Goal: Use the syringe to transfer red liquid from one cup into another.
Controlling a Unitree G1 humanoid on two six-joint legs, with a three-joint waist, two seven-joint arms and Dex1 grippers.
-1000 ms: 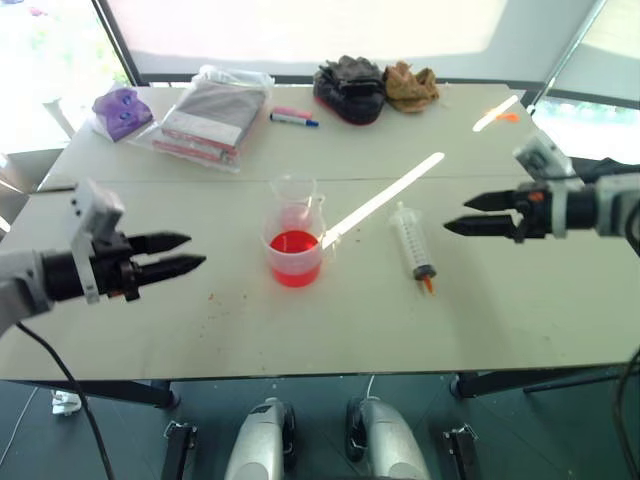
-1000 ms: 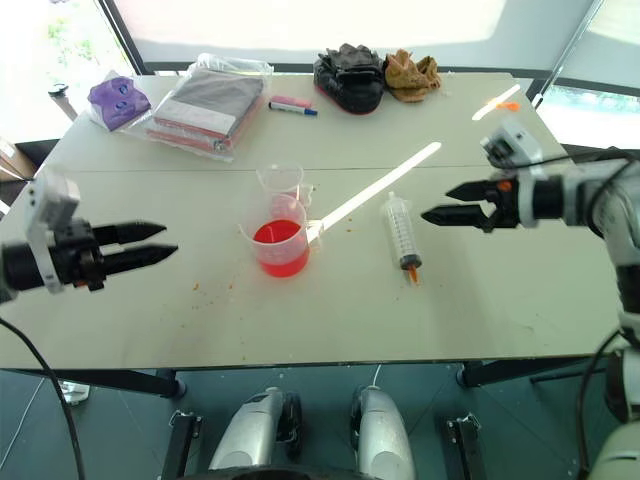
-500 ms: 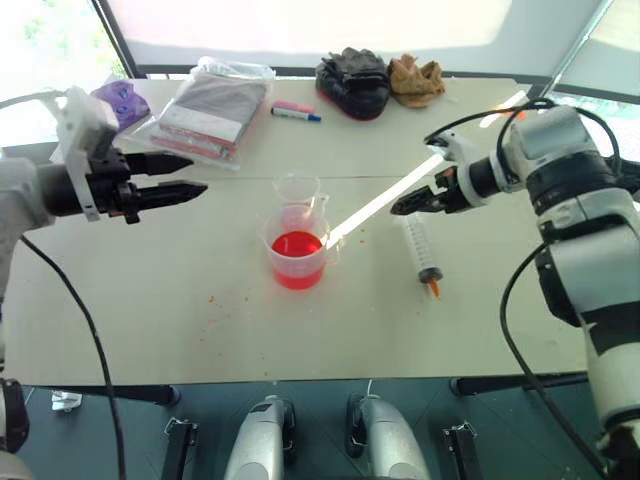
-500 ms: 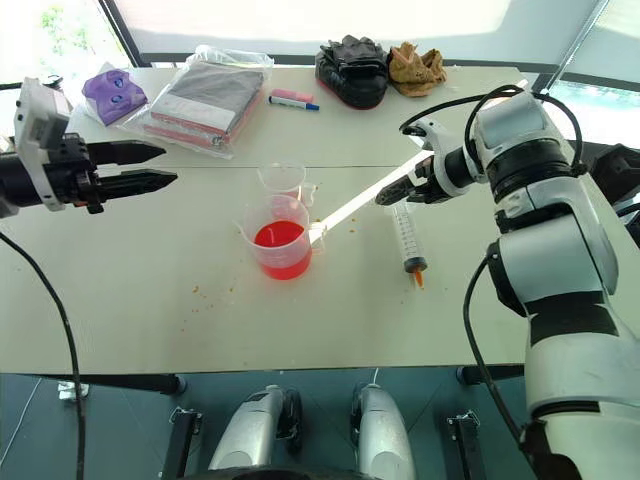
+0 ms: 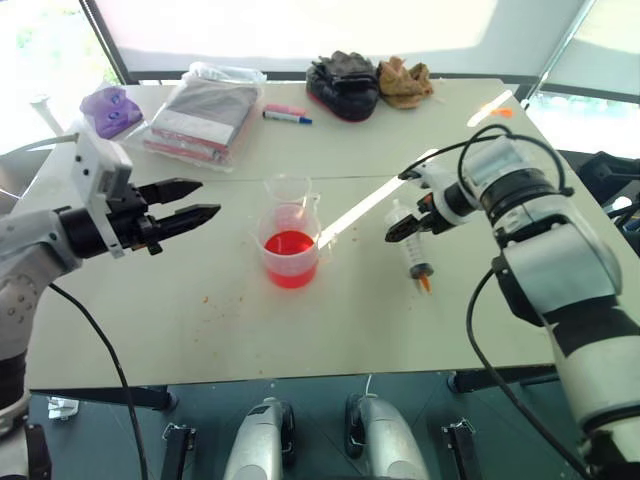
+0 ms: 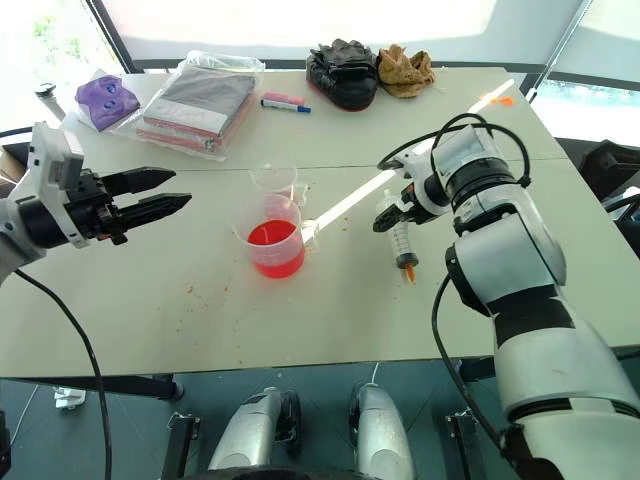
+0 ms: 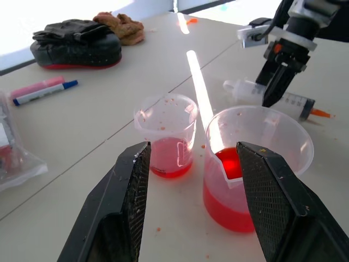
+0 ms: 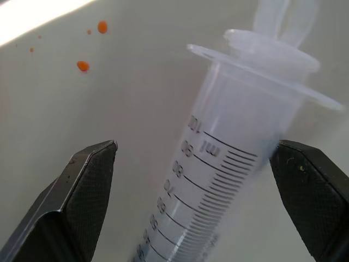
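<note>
The syringe (image 5: 411, 246) lies flat on the table right of the cups, with its orange tip (image 5: 428, 286) toward the near edge. My right gripper (image 5: 398, 232) points down at its plunger end. It is open, and the pads (image 8: 82, 196) stand either side of the marked barrel (image 8: 218, 185) just below the flange. The wider beaker (image 5: 292, 250) holds red liquid (image 5: 291, 260). The narrower cup (image 5: 291, 194) stands right behind it with a little red at its bottom (image 7: 166, 164). My left gripper (image 5: 207, 198) hovers open and empty left of the cups, pointing at them.
At the back of the table lie a pink marker, a blue-and-white marker (image 5: 286, 114), a bagged book (image 5: 200, 108), a purple object (image 5: 106, 101), dark gloves (image 5: 341, 84) and a brown cloth (image 5: 403, 80). Small orange specks dot the table near the beaker.
My right gripper came down and toward the cups, from right of the syringe to its plunger end. The left gripper shifted slightly toward the cups.
</note>
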